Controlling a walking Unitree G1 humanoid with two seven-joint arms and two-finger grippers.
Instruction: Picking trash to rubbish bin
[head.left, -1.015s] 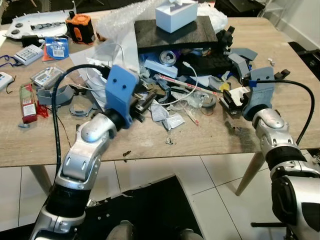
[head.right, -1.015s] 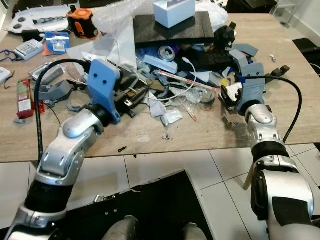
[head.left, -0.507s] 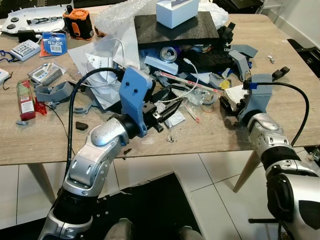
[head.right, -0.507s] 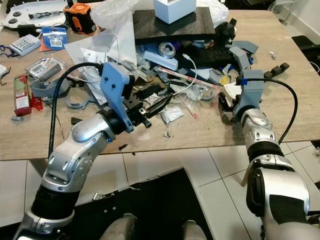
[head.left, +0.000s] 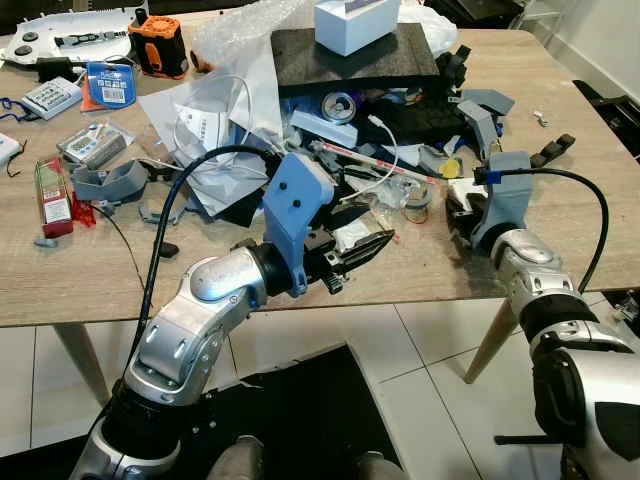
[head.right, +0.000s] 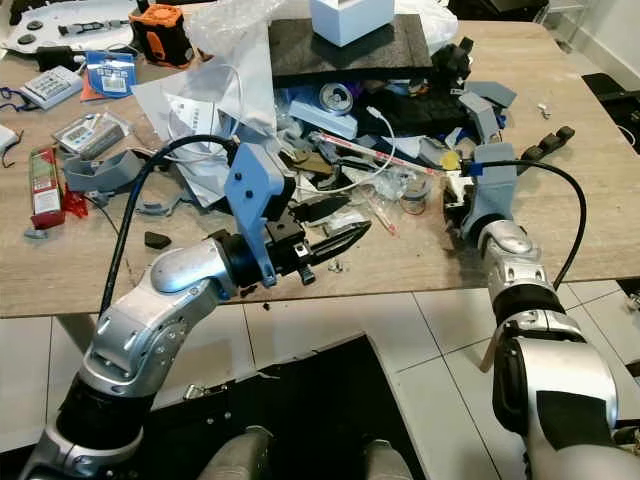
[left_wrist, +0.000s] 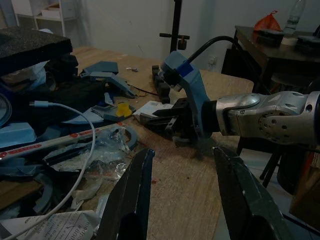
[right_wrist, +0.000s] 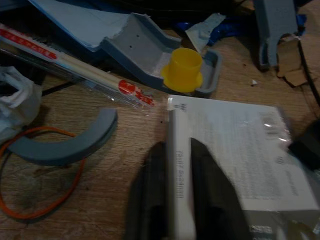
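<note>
Left eye view: a cluttered wooden desk (head.left: 60, 285) is seen. Near its front edge the left claw (head.left: 372, 246) is held released above mostly bare desk. Toward the right edge, the right claw (right_wrist: 176, 200) is clenched on a white packet (right_wrist: 235, 165).

From my left tool (head.left: 375, 243), bare desk (head.left: 420, 275) runs toward 3 o'clock as far as my right tool (head.left: 456, 205), leaving a passable strip along the near edge. At 12 o'clock a dense heap of clutter (head.left: 370, 150) blocks the way, topped by a black foam slab (head.left: 350, 55). My right tool's fingers straddle a white packet (right_wrist: 240, 160).
</note>
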